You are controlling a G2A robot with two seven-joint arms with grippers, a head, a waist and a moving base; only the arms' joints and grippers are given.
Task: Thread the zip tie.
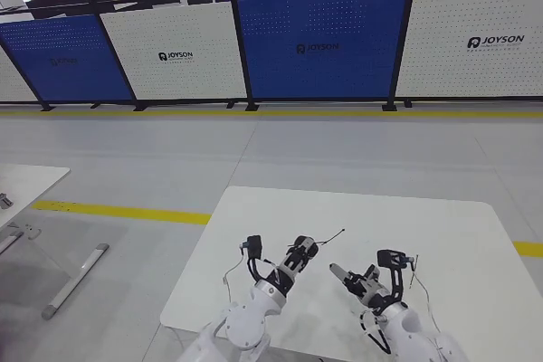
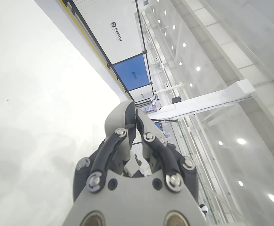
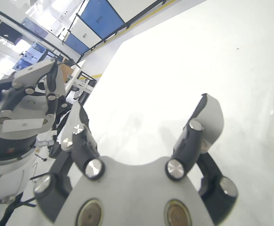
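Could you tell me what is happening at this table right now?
The robot's left gripper is shut on a thin black zip tie, whose free end sticks out past the fingers above the white table. The right gripper is open and empty close by, so threading does not seem to have begun.

Only a short part of the zip tie [image 2: 130,126] lay hidden between the pressed-together pads of the left tool [image 2: 135,109]. A bit of strap across one finger and a thin tail running to the far right came out, and whether it was threaded could not be told. From above it was a hair-thin line, its ends too small to make out, and the right tool [image 3: 141,101] read as one dark shape. The tabletop [image 1: 416,226] had its near edge covered by both arms and cut off.
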